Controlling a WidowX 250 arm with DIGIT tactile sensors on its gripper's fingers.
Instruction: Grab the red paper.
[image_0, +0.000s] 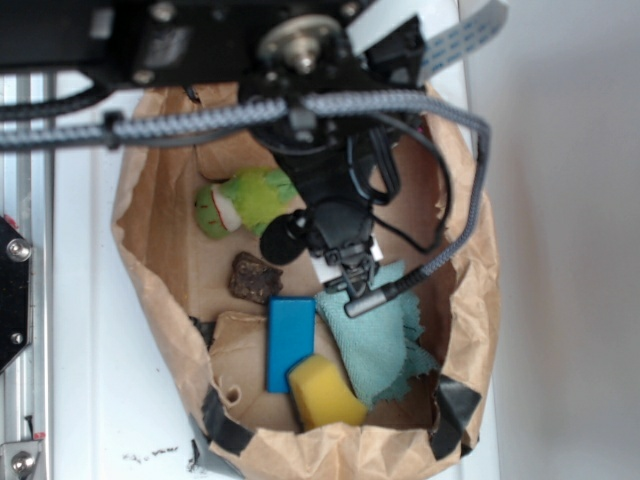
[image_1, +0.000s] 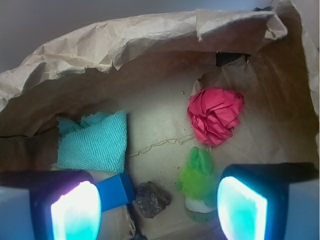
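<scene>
The red paper (image_1: 215, 116) is a bright crumpled wad lying on the floor of the brown bag, ahead and a little right in the wrist view. In the exterior view the arm hides it. My gripper (image_1: 159, 210) is open, with nothing between its glowing pads (image_1: 75, 212). It hangs above the bag floor, short of the paper. Seen from the exterior view, my gripper (image_0: 348, 272) sits low inside the bag, over the edge of the teal cloth.
A green plush toy (image_1: 197, 175) (image_0: 245, 200) lies just before the red paper. A brown lump (image_1: 152, 199), a blue block (image_1: 116, 190), a teal cloth (image_1: 92, 142) and a yellow sponge (image_0: 325, 392) share the bag (image_0: 150, 300). The bag's crumpled walls (image_1: 125, 35) rise all round.
</scene>
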